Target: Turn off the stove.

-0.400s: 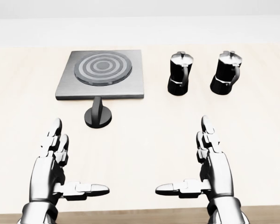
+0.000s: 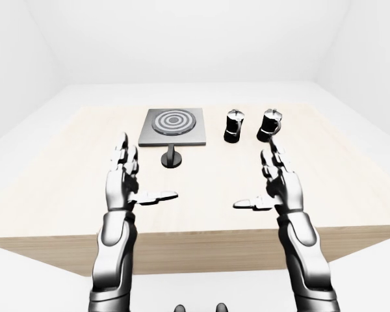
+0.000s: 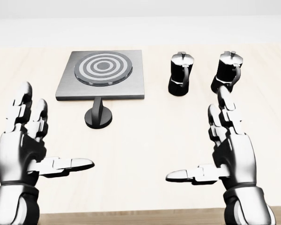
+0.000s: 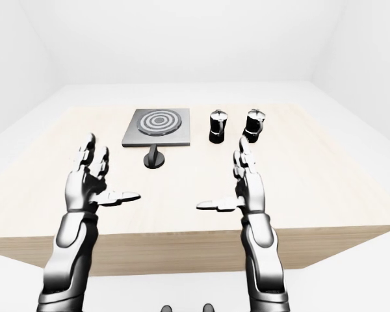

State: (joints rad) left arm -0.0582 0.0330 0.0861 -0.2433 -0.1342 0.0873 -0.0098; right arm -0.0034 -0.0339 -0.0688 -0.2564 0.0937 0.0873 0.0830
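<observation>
A grey square stove plate (image 3: 101,76) lies on the pale wooden table, upper left in the head view. Its round burner (image 3: 103,67) shows light and dark rings. A black round knob (image 3: 98,115) with an upright grip stands just below the plate's lower edge. My left hand (image 3: 35,145) is open and empty, low at the left, well below and left of the knob. My right hand (image 3: 215,145) is open and empty, low at the right. Both hover above the table, palms facing each other.
Two black and silver moka pots (image 3: 181,73) (image 3: 227,71) stand side by side right of the stove. The table's near edge (image 2: 195,237) runs under my forearms. White floor and walls surround the table.
</observation>
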